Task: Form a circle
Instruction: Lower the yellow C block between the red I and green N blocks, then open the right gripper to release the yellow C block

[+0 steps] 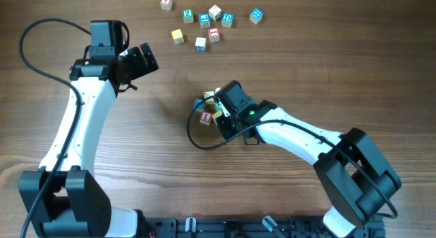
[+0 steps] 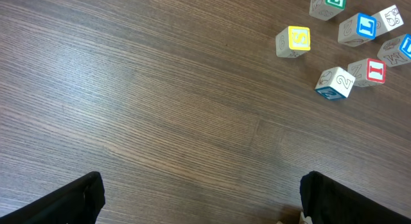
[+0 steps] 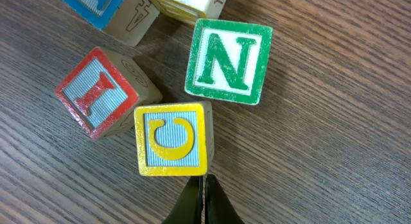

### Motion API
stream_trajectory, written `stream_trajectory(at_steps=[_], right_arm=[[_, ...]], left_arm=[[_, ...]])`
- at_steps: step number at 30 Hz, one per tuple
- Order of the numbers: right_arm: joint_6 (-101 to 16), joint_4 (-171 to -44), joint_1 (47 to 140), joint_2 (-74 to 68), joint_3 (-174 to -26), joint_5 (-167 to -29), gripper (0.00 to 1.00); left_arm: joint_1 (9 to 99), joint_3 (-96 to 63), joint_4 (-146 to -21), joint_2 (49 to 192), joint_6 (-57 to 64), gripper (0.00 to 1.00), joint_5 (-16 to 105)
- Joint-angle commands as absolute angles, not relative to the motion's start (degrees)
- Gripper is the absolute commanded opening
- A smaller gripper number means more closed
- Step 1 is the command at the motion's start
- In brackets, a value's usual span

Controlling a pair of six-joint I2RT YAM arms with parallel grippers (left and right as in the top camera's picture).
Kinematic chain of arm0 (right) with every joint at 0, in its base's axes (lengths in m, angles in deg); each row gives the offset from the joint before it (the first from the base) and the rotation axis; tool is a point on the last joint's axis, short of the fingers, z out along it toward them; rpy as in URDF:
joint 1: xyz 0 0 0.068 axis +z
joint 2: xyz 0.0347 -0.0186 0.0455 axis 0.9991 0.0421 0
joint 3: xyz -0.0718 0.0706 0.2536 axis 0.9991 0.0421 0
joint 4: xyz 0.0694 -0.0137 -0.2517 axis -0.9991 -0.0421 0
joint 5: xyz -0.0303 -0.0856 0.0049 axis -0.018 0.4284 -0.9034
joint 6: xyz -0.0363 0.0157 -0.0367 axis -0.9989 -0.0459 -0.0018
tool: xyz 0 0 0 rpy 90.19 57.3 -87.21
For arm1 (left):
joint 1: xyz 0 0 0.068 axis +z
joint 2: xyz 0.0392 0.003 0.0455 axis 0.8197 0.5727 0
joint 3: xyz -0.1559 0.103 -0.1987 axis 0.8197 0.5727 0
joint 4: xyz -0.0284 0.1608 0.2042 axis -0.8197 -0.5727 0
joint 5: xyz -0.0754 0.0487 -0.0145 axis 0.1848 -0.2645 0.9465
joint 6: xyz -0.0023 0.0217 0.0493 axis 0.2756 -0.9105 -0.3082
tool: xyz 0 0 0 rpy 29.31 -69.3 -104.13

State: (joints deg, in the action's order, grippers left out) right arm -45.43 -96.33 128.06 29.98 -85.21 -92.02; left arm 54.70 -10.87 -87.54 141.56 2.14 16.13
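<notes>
Nudging seems to be the step in hand. The right gripper (image 3: 204, 197) is clenched on nothing, and its tip is just beside the yellow cube (image 3: 171, 139); I cannot tell if they touch. The circle (image 1: 206, 115) lies mid-table under this arm, with the green cube (image 3: 228, 59) and the red cube (image 3: 96, 91) next to the yellow one. The left gripper (image 2: 202, 198) hangs released near the loose cubes (image 1: 204, 23). The next move probably needs a small, gentle push that closes the gaps without scattering the ring.

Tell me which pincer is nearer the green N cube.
Right. The right pincer, shut, sits just beside the green N cube, its tip by the neighbouring yellow C cube. The left pincer hangs open well away over the table.
</notes>
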Motion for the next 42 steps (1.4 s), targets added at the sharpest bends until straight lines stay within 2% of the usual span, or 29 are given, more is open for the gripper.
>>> stream_trajectory(at_steps=[1,42], right_arm=[[-46.3,-96.0,128.1,29.3,-84.7,-89.9,0.04],[-46.0,-94.7,128.1,29.3,-84.7,-94.8,0.04]], left_arm=[[54.9,-10.9,-87.3,141.7,2.5,1.0,15.6],[54.9,-10.9,-87.4,141.7,2.5,1.0,15.6]])
